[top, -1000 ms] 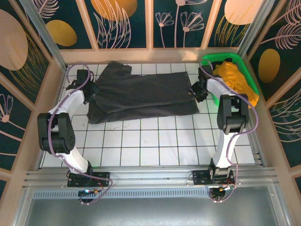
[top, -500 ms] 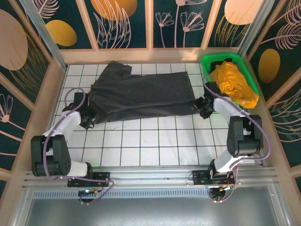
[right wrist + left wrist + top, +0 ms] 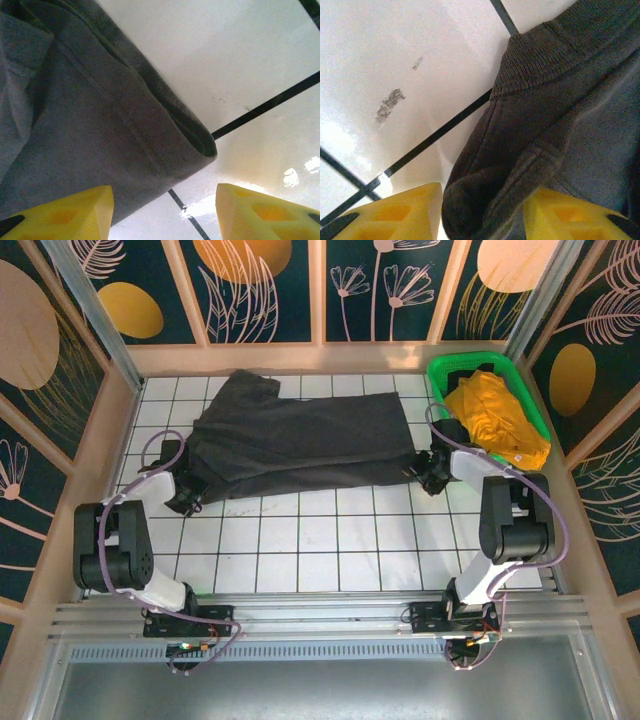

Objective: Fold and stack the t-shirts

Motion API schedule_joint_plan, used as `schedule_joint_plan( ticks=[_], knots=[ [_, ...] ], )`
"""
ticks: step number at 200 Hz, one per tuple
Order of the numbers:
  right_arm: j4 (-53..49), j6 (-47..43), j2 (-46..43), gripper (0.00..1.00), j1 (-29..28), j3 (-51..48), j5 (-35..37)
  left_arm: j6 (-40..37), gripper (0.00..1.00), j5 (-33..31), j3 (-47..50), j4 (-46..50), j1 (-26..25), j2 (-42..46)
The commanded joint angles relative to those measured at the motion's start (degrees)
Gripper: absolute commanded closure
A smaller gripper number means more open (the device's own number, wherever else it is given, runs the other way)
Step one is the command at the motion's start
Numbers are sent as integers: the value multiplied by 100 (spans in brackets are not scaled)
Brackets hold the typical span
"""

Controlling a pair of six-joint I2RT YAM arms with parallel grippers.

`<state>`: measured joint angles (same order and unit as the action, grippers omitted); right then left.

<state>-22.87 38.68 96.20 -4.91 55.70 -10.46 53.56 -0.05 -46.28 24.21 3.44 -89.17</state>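
Observation:
The dark charcoal t-shirt (image 3: 300, 440) lies spread across the far half of the white tiled table (image 3: 330, 540), folded lengthwise. My left gripper (image 3: 183, 498) is low at its near left corner. In the left wrist view the gripper (image 3: 482, 196) is open, with a bunched fold of the shirt (image 3: 545, 125) between its yellow fingers (image 3: 405, 212). My right gripper (image 3: 430, 478) is at the shirt's near right corner. The right wrist view shows this gripper (image 3: 165, 192) open, the folded hem (image 3: 100, 125) lying toward its left finger. The orange-yellow t-shirt (image 3: 495, 415) sits crumpled in the basket.
A green plastic basket (image 3: 470, 360) stands at the back right corner. Wooden rails and patterned wall panels enclose the table on three sides. Bare tiles stretch between the shirt and the arm bases (image 3: 190, 620).
Both grippers moved from over the shirt toward the near side and came down at its near corners. Since half a second ago they have stayed there while the arms' elbows shifted.

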Motion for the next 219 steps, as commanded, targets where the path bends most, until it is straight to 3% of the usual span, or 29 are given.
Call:
schedule_joint_plan(
  ticks=[1,21,37,57,115,165,211,219],
  knots=[
    [181,-140,197,46,50,60,118,58,62,-65,-68,-272,25,-233],
    [196,-215,443,55,44,261,205,16,82,-150,-215,-329,25,-387],
    [159,-254,640,72,50,419,334,-94,100,-359,-403,-265,29,-476],
    [-42,-216,705,100,38,556,616,-285,100,-660,-630,-92,34,-455],
    [-883,188,-483,100,-44,304,1238,-515,100,-1222,-813,778,35,249],
    [-1716,315,-1217,100,-197,-553,1027,-258,100,-1289,164,1023,33,996],
    [-1625,329,-1443,100,-191,-1404,782,-425,100,-1646,661,938,35,937],
    [-1616,336,-1472,89,-192,-1383,787,-403,94,-1647,673,953,34,972]
  ],
)
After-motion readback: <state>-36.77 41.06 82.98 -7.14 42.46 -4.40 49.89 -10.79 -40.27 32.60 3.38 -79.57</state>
